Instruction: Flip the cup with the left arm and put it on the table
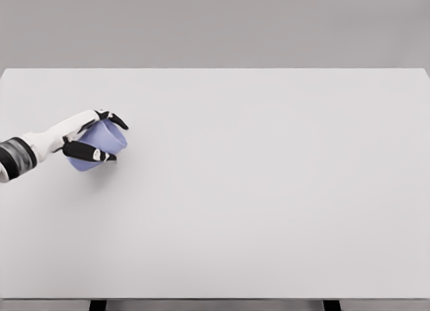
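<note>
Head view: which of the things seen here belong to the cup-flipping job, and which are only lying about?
Belong to the job:
- cup, pale blue, tilted, held
- left hand, fingers closed around the cup
- table, where the cup must be placed

Only lying about:
- nothing else shows on the table; the right arm is not in view

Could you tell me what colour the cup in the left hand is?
Light purple-blue cup, in the head view.
</note>
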